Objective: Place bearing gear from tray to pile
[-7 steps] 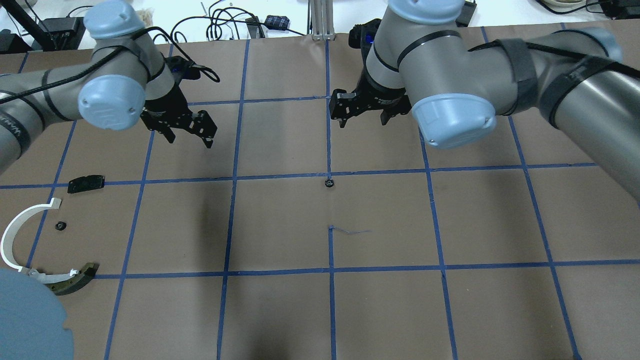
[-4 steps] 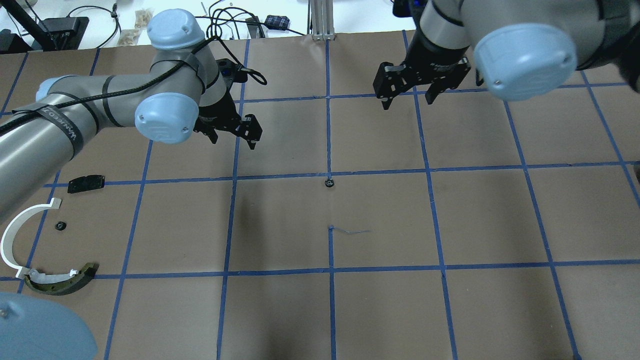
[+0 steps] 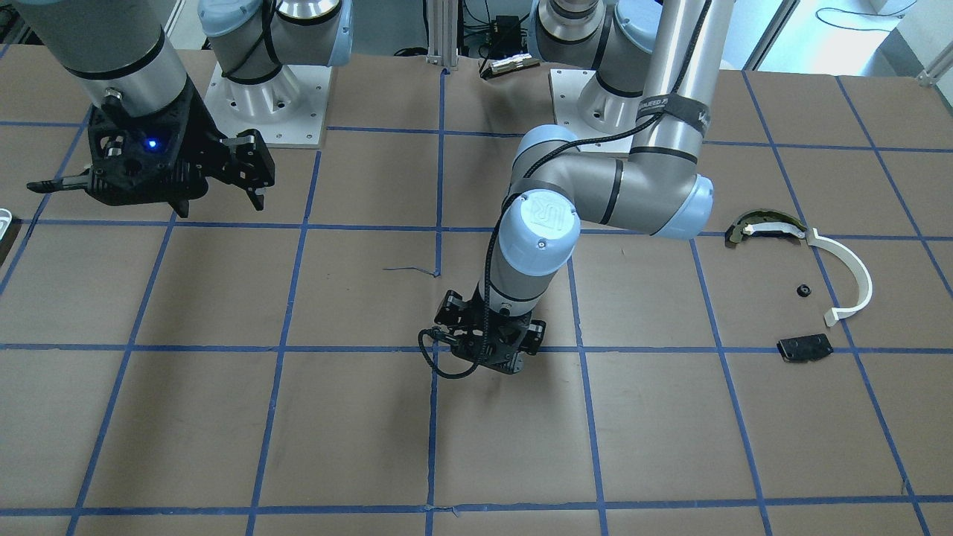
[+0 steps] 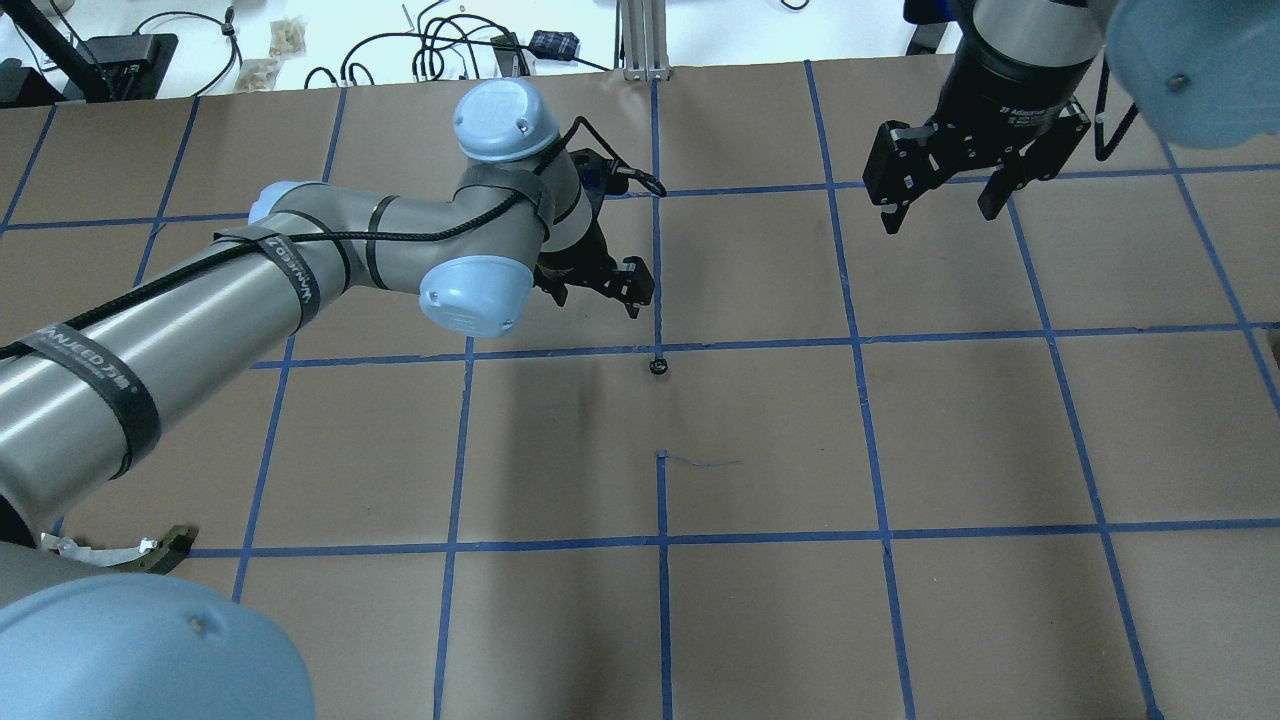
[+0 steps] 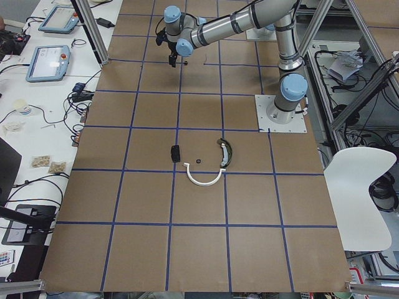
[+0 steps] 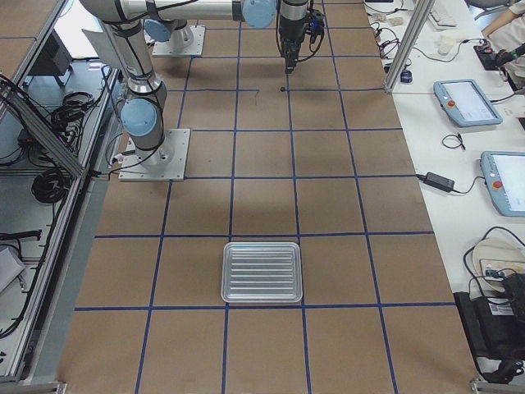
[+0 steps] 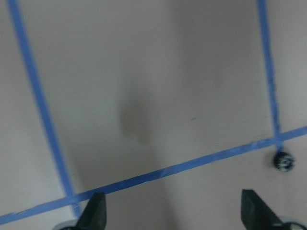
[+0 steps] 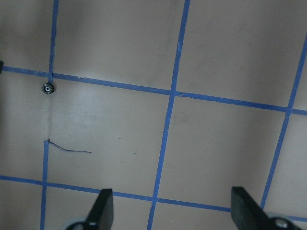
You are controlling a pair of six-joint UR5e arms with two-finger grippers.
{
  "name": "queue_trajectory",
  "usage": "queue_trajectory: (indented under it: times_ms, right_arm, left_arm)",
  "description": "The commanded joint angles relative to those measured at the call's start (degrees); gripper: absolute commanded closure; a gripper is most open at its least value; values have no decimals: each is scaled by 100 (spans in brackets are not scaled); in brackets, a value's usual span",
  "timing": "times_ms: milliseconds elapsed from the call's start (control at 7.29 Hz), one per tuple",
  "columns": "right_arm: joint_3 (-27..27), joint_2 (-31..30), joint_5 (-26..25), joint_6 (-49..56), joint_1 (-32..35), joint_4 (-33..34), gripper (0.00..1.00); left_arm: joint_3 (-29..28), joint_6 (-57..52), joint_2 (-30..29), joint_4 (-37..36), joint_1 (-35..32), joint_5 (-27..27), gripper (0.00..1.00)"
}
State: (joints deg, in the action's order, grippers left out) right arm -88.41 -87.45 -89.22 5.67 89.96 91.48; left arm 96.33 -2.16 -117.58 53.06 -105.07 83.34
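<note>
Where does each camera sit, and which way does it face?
Front-facing: across the table, facing the bases; both arms.
Overhead: behind the robot, looking down; left gripper, right gripper.
Exterior left: table end by pile; left arm.
Exterior right: table end by tray; right arm nearest.
Left wrist: downward; own fingertips.
Right wrist: downward; own fingertips.
Shared: overhead and wrists show the bearing gear.

Even bright overhead light, soft shadows on paper; left wrist view blurred (motion) — others sharp
</note>
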Motion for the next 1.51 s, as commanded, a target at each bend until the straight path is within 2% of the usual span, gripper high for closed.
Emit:
queue_trajectory:
  times_ms: [0, 275, 549, 686, 961, 1235, 1373]
  right_arm:
    - [-335, -106, 1, -329, -22, 1315, 0]
    - [-361, -175, -43, -870, -31, 830, 0]
    - [-326, -185, -51, -1077, -13, 767, 0]
    - [-318, -176, -60, -1077, -13, 783, 0]
    - [-318, -185, -69, -1069, -5, 635, 0]
    - [-335, -193, -52, -971, -5, 634, 0]
    - [-353, -193, 9, -919, -5, 643, 0]
  left_arm:
    - [0, 442, -299, -270, -626, 453, 0]
    - [0, 532, -440, -270, -708, 455, 0]
    - [9, 515, -476, -270, -760, 446, 0]
    - [0, 506, -511, -270, -761, 455, 6]
    - [0, 497, -590, -270, -761, 455, 10]
    - [-8, 506, -599, -279, -761, 455, 22]
    - [-9, 515, -599, -270, -761, 455, 39]
